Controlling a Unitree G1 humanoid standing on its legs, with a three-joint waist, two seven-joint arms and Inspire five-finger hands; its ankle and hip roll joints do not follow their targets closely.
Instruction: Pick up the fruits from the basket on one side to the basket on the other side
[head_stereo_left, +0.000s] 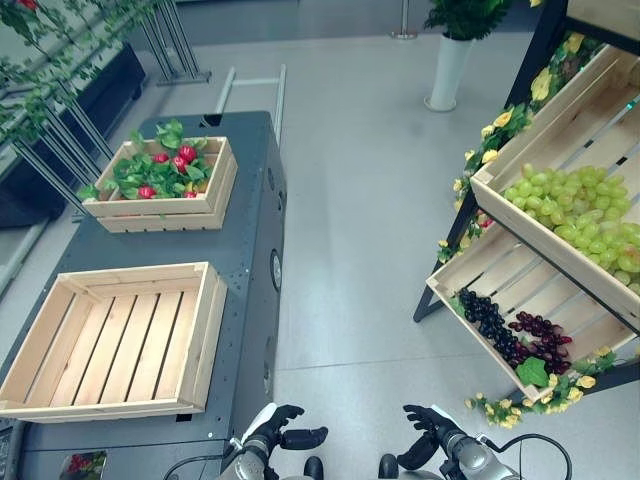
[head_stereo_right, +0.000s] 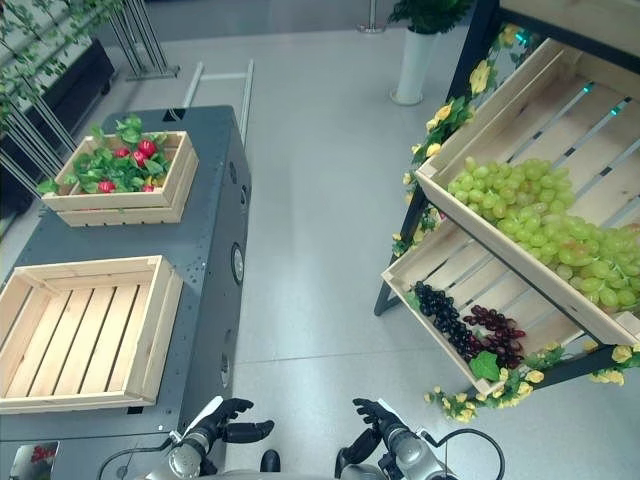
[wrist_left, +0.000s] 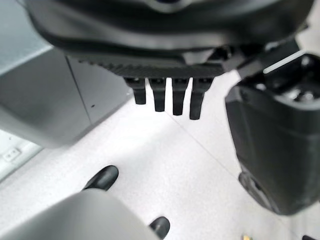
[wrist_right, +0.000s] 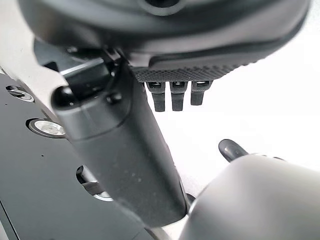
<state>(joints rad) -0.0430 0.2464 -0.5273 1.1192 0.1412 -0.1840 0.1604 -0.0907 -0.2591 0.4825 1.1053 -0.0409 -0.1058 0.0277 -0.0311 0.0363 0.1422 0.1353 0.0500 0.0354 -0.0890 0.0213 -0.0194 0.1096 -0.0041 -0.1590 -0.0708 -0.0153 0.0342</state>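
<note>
Fruits lie in several wooden crates: red fruits (head_stereo_left: 186, 155) among green leaves fill the far crate (head_stereo_left: 165, 205) on the dark worktop (head_stereo_left: 247, 250) at the robot's left, while green grapes (head_stereo_left: 585, 215) sit in the upper crate (head_stereo_left: 545, 150) of a slanted shelf at its right. Dark grapes (head_stereo_left: 490, 325) and purple grapes (head_stereo_left: 540, 340) lie side by side in the lower crate (head_stereo_left: 480, 270) of that shelf. An empty crate (head_stereo_left: 115, 340) of bare slats stands on the worktop nearer the robot, well apart from the far crate. Yellow flowers (head_stereo_left: 500, 125) trim the shelf's edges. A white vase (head_stereo_left: 447, 70) with a plant stands on the floor beyond. Both hands hang low, over the floor between worktop and shelf: the left hand (head_stereo_left: 285, 432) and the right hand (head_stereo_left: 425, 428) each have relaxed fingers, released and holding nothing
</note>
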